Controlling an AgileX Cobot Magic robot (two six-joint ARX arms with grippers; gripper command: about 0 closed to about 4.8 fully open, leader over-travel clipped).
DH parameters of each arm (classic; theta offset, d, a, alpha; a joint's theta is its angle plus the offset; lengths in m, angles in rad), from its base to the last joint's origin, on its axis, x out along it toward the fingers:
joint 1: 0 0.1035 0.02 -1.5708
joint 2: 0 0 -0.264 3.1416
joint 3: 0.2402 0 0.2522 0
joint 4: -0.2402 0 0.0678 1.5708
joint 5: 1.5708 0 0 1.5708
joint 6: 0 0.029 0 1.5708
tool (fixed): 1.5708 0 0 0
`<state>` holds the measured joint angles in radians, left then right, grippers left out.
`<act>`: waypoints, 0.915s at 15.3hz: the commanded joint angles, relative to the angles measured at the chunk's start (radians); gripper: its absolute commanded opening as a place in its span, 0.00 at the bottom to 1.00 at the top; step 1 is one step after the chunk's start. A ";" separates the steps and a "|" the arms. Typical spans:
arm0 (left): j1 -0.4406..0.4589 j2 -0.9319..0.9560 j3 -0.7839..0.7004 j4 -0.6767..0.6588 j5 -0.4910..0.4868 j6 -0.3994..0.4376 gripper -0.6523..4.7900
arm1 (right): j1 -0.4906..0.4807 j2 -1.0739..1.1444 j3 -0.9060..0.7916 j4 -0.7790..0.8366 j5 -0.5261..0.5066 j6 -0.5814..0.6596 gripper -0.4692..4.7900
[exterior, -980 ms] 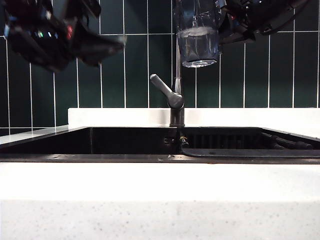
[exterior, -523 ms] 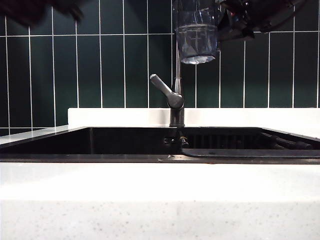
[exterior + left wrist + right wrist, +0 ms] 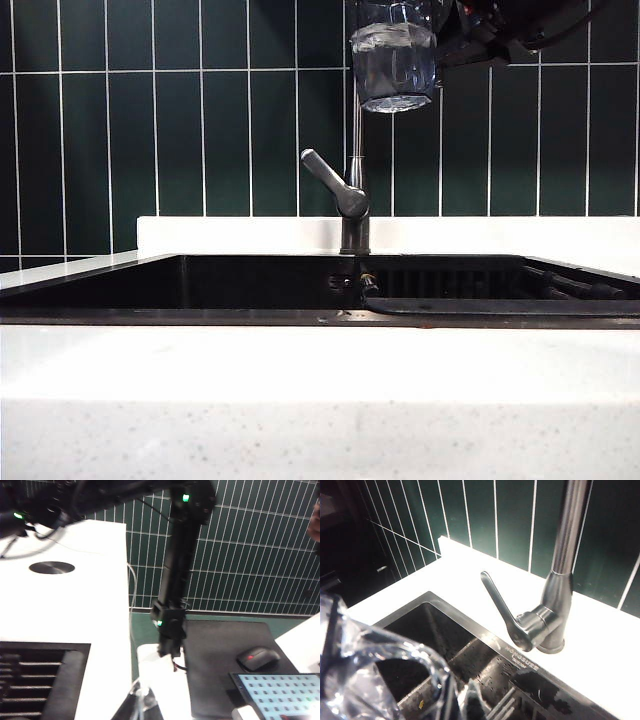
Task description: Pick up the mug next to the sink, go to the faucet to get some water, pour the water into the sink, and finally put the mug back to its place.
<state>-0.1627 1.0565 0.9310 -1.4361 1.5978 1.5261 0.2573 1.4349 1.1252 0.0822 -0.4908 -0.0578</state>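
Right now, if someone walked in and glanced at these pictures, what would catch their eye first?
Probably the clear faceted glass mug with water in it, held high against the dark green tiled wall by the right pincer, which comes in from the upper right. Just below it stands the thin metal faucet with its grey lever handle, behind the wide black sink set in the white speckled counter.

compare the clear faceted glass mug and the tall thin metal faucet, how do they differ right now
The clear faceted glass mug is see-through with water in it; the tall thin metal faucet is opaque grey metal. The mug hangs high in the air, held by the right gripper; the faucet stands fixed on the white counter behind the black sink. Both are upright.
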 commanded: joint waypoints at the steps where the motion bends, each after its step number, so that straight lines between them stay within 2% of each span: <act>1: 0.003 0.041 -0.121 -0.006 0.029 0.101 0.12 | 0.004 -0.014 0.006 0.024 -0.009 0.013 0.08; 3: 0.000 0.084 -0.115 -0.006 0.030 0.089 0.12 | 0.005 -0.027 0.006 0.020 -0.009 0.013 0.08; 6: 0.000 0.084 -0.075 -0.005 0.029 0.018 0.12 | 0.005 -0.039 0.006 0.019 -0.010 0.013 0.08; 7: 0.001 0.084 -0.056 -0.005 0.029 0.040 0.12 | 0.005 -0.044 0.006 0.019 -0.009 0.013 0.08; 9: 0.002 0.084 -0.017 -0.004 0.034 0.153 0.12 | 0.005 -0.053 0.006 0.019 0.016 0.012 0.08; 10: 0.005 0.084 -0.014 -0.003 0.035 0.176 0.12 | 0.005 -0.057 0.005 0.016 0.035 0.004 0.08; 11: 0.019 0.085 -0.014 -0.003 0.035 0.160 0.12 | 0.005 -0.065 0.005 0.005 0.052 0.000 0.08; 13: 0.105 0.083 -0.015 -0.003 0.037 0.061 0.12 | 0.005 -0.101 -0.024 -0.002 0.092 -0.006 0.08; 14: 0.145 0.077 -0.016 -0.003 0.036 0.051 0.12 | 0.005 -0.119 -0.046 -0.002 0.109 -0.011 0.08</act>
<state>-0.0418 1.1412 0.9146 -1.4330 1.6215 1.5955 0.2607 1.3342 1.0847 0.0456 -0.3935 -0.0704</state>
